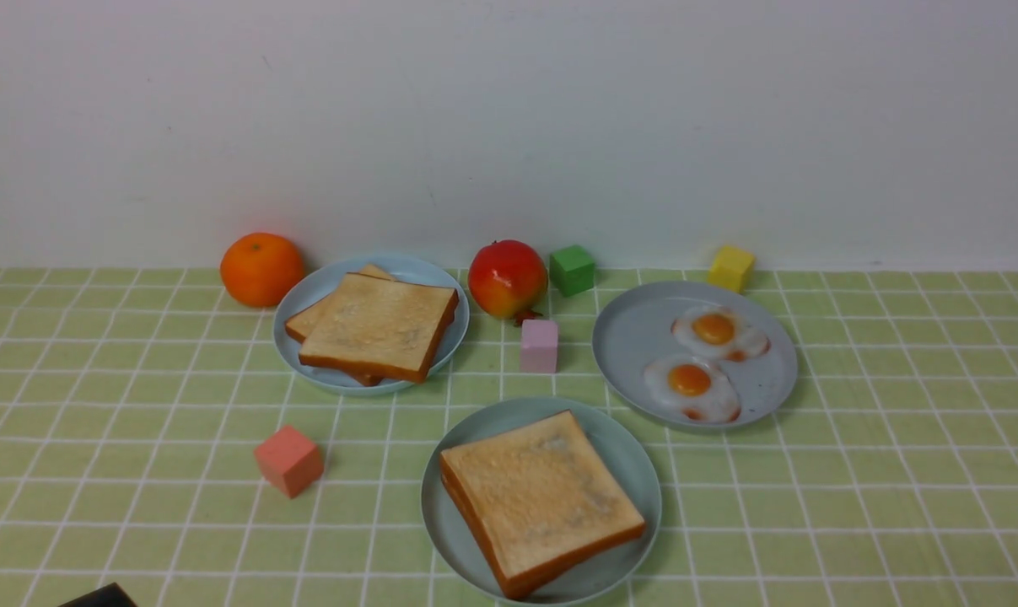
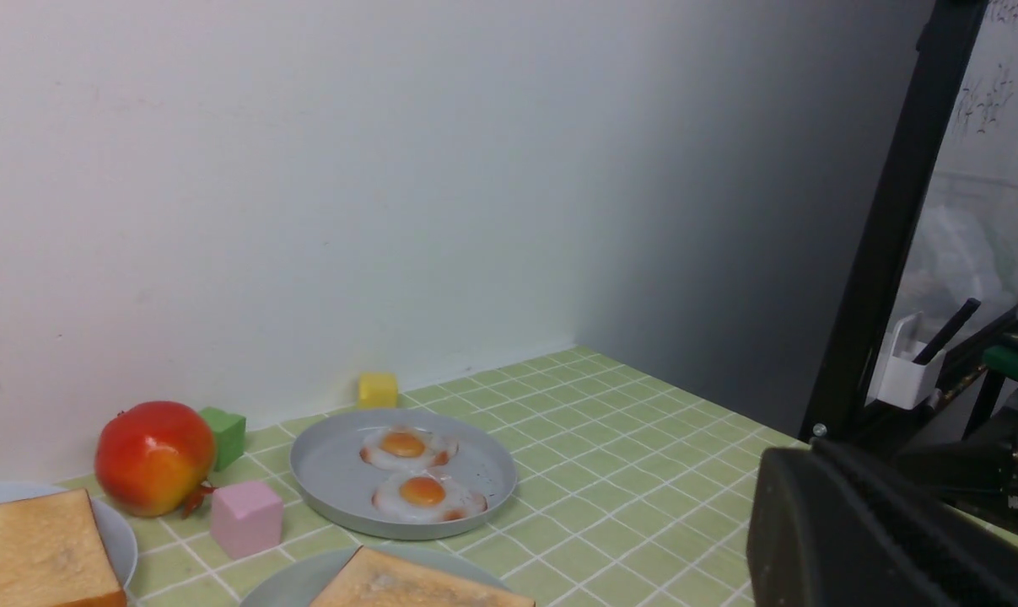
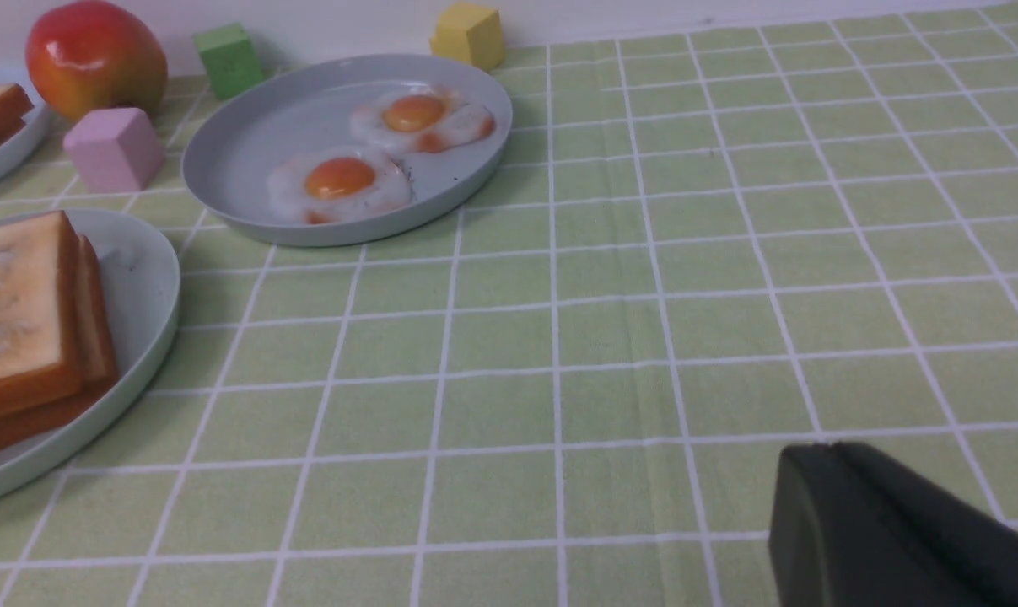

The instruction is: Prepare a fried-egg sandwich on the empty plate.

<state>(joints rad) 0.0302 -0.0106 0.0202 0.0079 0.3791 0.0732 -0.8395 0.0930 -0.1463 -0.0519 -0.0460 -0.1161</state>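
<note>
The sandwich (image 1: pixel 542 502), two toast slices stacked, lies on the pale mint plate (image 1: pixel 631 468) at the front centre. The right wrist view shows both slices (image 3: pixel 28 329) from the side, and nothing shows between them. Two fried eggs (image 1: pixel 715 329) (image 1: pixel 692 384) lie on a greyer plate (image 1: pixel 635 337) at the right. My left gripper (image 2: pixel 815 445) is shut and holds nothing, high at the front left. My right gripper (image 3: pixel 829 448) is shut too, over bare cloth to the right of the sandwich plate. Neither touches any object.
A third plate (image 1: pixel 315 295) at the back left holds two more toast slices (image 1: pixel 378 324). An orange (image 1: pixel 261 268), a red fruit (image 1: pixel 507 278) and green (image 1: pixel 573 270), yellow (image 1: pixel 730 268), pink (image 1: pixel 539 346) and salmon (image 1: pixel 288 459) cubes stand around. A wall closes the back.
</note>
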